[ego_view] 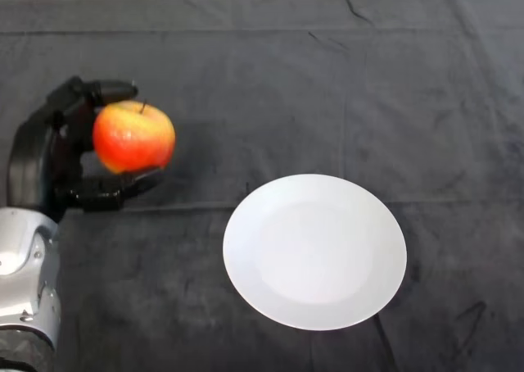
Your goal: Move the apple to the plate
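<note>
A red and yellow apple (133,136) with a short stem is held in my left hand (49,155) at the left of the head view. The black fingers curl over its top and the thumb runs under it, so the hand is shut on the apple. A round white plate (315,251) lies flat on the dark cloth to the right of the hand and nearer the table's front edge. The plate has nothing on it. The apple is well apart from the plate's left rim.
The dark cloth (327,85) covers the whole table and has a few creases. My silver-grey forearm (29,282) comes in at the lower left corner.
</note>
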Available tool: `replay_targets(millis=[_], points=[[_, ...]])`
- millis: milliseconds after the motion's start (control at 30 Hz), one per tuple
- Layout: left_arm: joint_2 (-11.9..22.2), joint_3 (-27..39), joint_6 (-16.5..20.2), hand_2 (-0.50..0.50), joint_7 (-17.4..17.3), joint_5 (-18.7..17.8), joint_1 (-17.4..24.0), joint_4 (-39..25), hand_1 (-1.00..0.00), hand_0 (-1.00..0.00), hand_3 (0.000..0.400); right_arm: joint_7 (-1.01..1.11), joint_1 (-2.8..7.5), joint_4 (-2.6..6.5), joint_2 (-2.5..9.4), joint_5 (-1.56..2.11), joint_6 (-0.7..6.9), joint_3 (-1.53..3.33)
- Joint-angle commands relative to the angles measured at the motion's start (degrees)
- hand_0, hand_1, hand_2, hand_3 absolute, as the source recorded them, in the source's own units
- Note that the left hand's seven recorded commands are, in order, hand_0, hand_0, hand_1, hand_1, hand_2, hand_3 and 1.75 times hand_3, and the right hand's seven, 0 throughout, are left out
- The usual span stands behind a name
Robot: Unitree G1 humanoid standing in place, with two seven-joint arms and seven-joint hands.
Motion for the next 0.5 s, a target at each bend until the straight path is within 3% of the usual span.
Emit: replay_targets(millis=[33,500], points=[[1.1,-1.9,1.9,0.0,1.1,-0.5,3.2,-3.8,-1.0,-1.0,0.4,-0.14,-0.55,-0.58,-0.9,0.91,-0.25,-0.89],[0.7,-10.8,7.6,0.0,8.4,0.2,7.4,-21.4,-1.0,-1.0,0.4,-0.34,-0.36,-1.07,-0.68,0.96,-0.31,-0.87]])
